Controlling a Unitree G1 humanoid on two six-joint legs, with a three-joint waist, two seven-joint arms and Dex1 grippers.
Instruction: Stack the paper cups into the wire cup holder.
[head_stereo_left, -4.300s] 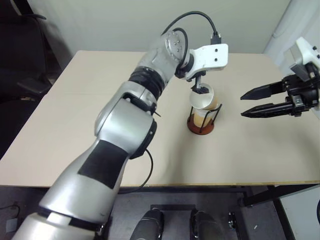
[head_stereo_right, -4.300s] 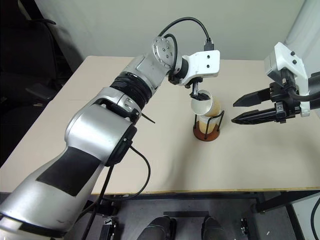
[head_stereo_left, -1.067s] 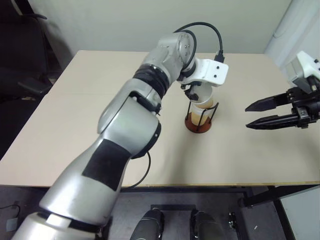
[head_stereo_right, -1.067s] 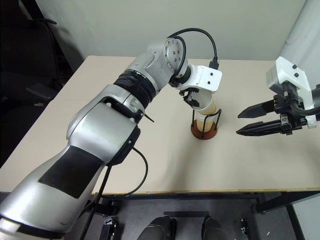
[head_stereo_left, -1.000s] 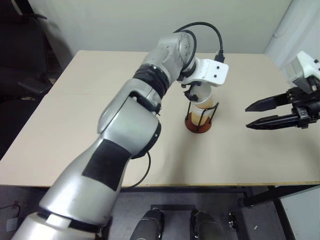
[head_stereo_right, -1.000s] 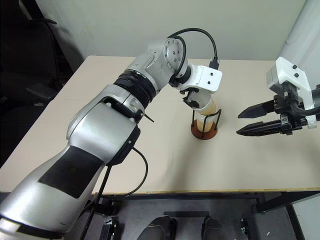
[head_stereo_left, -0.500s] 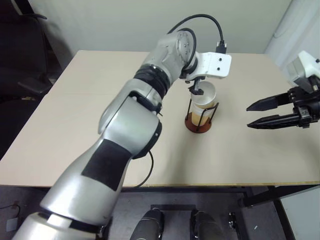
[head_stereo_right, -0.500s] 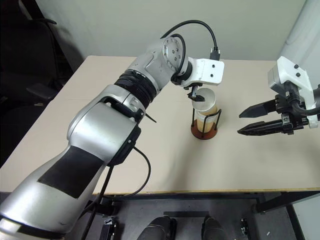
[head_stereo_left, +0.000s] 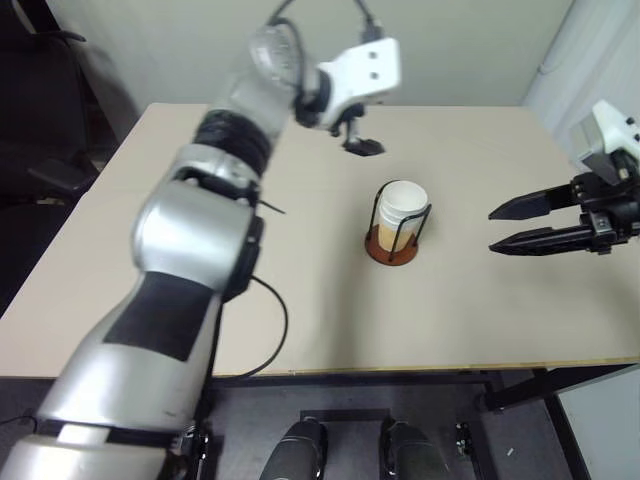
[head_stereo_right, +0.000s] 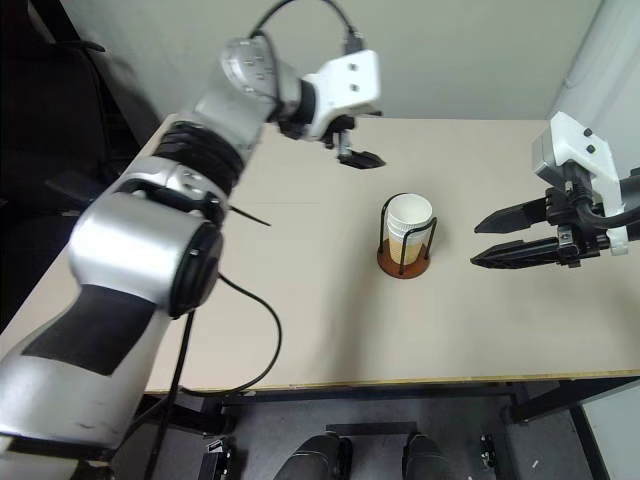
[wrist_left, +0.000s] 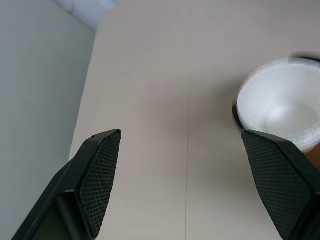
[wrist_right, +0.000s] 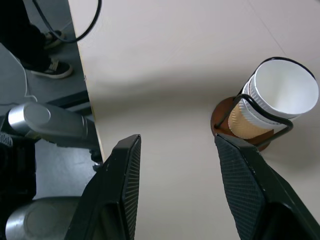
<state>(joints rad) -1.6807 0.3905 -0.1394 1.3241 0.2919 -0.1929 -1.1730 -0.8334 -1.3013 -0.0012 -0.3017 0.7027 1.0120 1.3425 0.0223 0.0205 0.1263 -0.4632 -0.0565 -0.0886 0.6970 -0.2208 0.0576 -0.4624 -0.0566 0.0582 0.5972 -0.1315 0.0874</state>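
The paper cups (head_stereo_left: 402, 208) sit nested in one stack inside the wire cup holder (head_stereo_left: 376, 222), white rims up, on its reddish-brown base (head_stereo_right: 403, 266) at mid-table. My left gripper (head_stereo_left: 361, 148) hangs open above the table, behind and to the left of the stack, holding nothing. In the left wrist view its fingers (wrist_left: 100, 171) stand wide apart and the top cup (wrist_left: 278, 109) shows beside one of them. My right gripper (head_stereo_right: 474, 245) is open and empty to the right of the holder, pointing at it. The right wrist view shows the stack (wrist_right: 278, 99) beyond the right gripper (wrist_right: 177, 140).
The beige table (head_stereo_left: 120, 260) has bare room on all sides of the holder. A black chair (head_stereo_left: 45, 110) stands off the left side. In the right wrist view a person's shoe (wrist_right: 51, 68) shows on the floor past the table's edge.
My left gripper has let go of the top cup, then risen and swung left and back from the holder. The cup stays seated in the stack. The right gripper has kept still.
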